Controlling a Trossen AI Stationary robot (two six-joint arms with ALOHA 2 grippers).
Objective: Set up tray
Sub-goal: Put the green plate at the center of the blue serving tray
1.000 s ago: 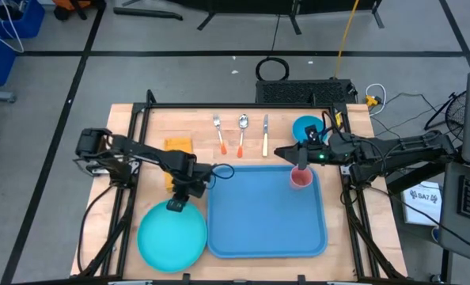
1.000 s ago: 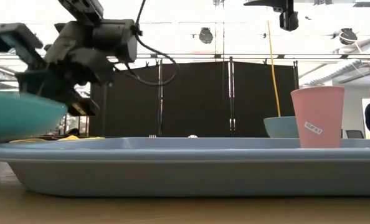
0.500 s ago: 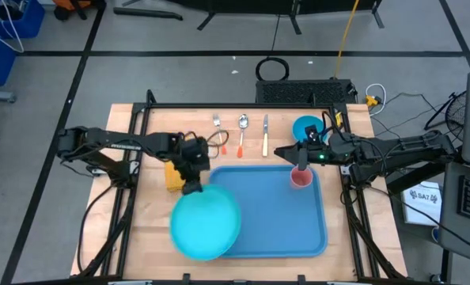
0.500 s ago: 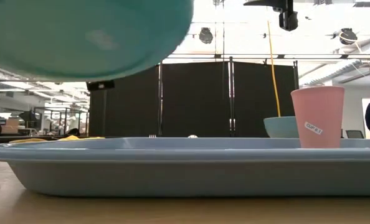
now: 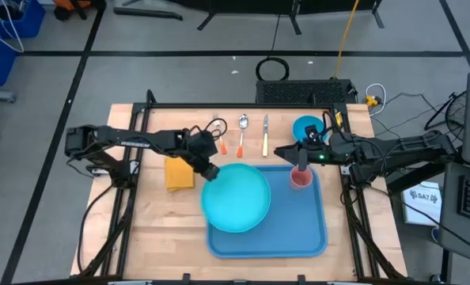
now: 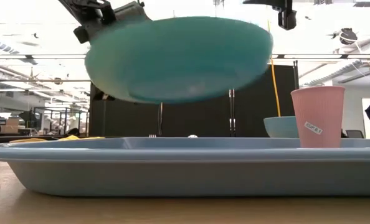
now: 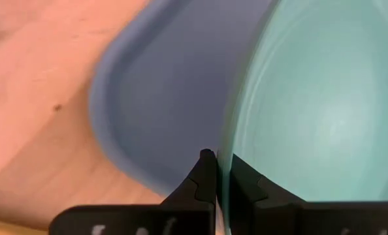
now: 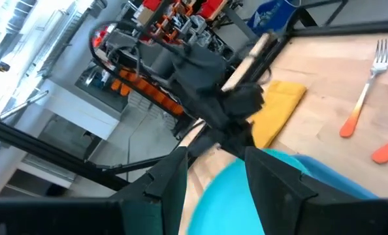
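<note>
Plate [image 5: 236,197] now over tray [image 5: 298,229]

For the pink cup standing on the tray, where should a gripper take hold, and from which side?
Grip the pink cup across its upper wall, coming straight down. It stands upright with its mouth open on the tray; the right gripper hovers open just above it, while the teal plate held by the left gripper crowds the other side.

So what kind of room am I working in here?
Probably a robotics lab or workshop: taped floor, a black partition behind the table, and racks of equipment beyond.
</note>
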